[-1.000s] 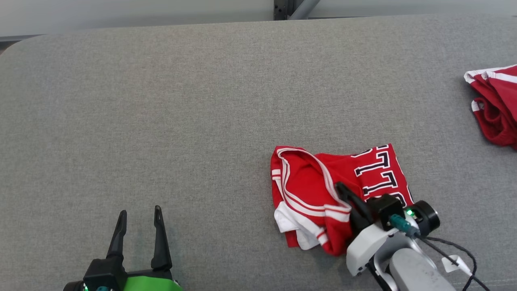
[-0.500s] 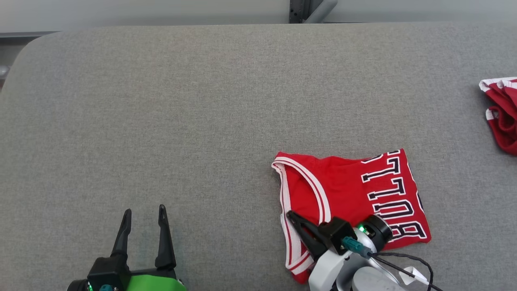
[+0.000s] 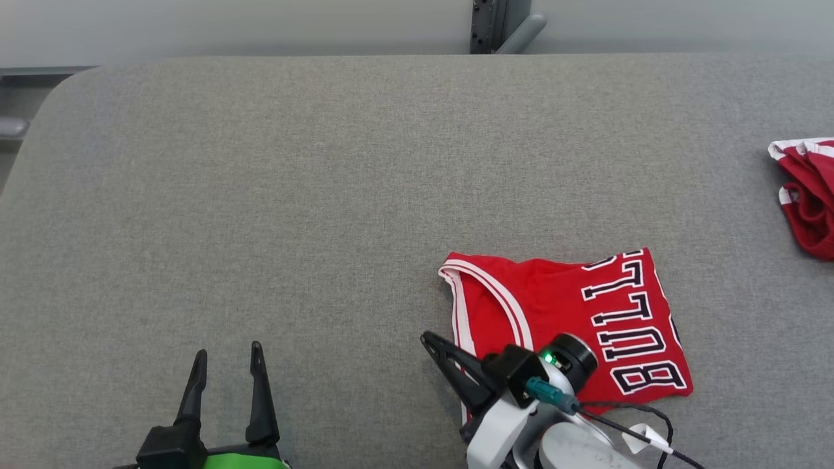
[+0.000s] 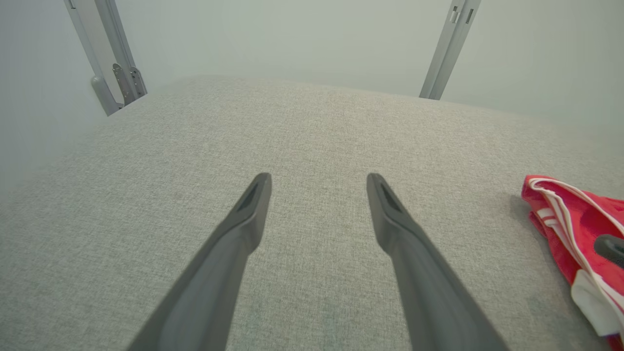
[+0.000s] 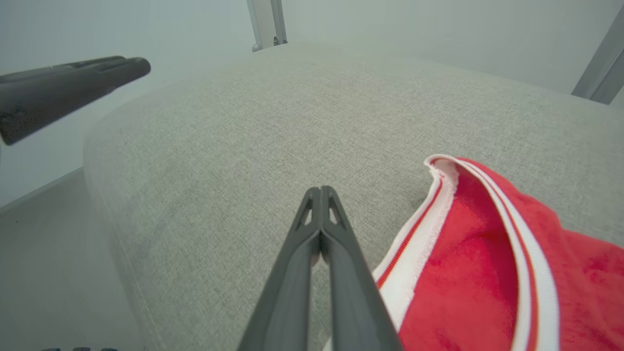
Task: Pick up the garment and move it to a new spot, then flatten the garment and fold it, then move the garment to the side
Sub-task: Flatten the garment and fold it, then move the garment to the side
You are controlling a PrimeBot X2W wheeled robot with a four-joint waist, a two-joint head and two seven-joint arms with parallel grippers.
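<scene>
Right tool (image 3: pixel 428 339) pinched shut beside folded red jersey (image 3: pixel 560 306) (ribbed trim); left tool (image 3: pixel 228 350) spread.

The table (image 3: pixel 260 195) is bare across its left half and along the far edge: free passage there. Right of the middle, by the near edge, the jersey (image 3: pixel 560 306) lies flat, the right gripper (image 3: pixel 430 340) closed just at its left side. Another red garment (image 3: pixel 808 195) crowds the right edge.

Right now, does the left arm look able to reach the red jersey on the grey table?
Probably yes. Only grey table lies between the open left gripper and the red jersey. The shut right gripper, at the jersey's near left edge, might crowd that side.
</scene>
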